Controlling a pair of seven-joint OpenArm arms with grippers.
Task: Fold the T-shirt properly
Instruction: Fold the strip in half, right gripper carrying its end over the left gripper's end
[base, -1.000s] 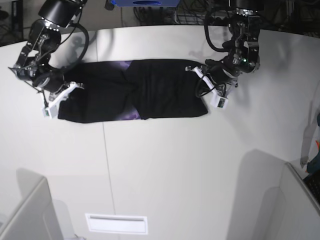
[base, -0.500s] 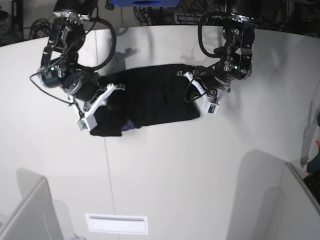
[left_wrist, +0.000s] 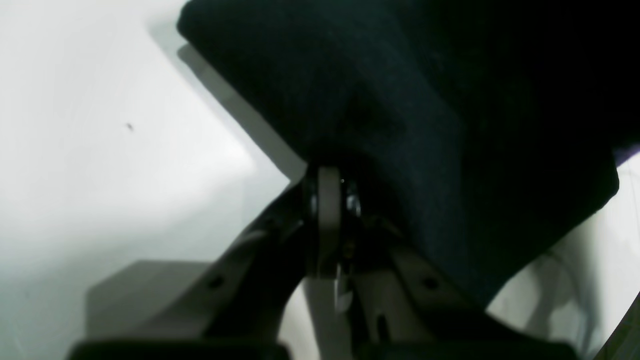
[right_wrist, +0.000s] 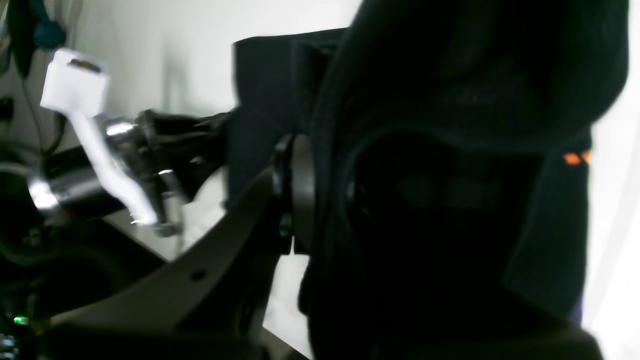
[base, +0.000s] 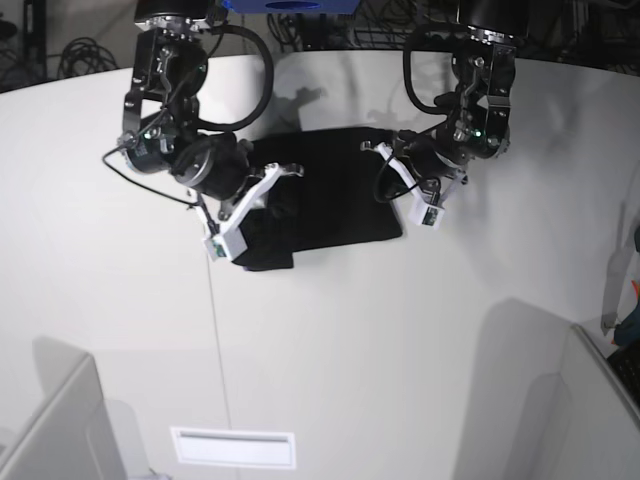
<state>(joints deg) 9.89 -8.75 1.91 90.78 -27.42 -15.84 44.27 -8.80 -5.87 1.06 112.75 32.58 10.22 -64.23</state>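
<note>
White table bears T-shirt, each end clamped in a pincer.

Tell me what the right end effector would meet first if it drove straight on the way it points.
Probably the T-shirt and the table top under it: the right end effector, clamped on the T-shirt, points mostly down, though depth is unclear.

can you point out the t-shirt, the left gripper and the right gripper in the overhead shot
T-shirt (base: 335, 205), base view, flat black middle of the cloth.
left gripper (base: 398, 172), base view, between its fingers at the shirt's edge nearest that arm.
right gripper (base: 262, 205), base view, between its fingers over the bunched end of the shirt.
</note>
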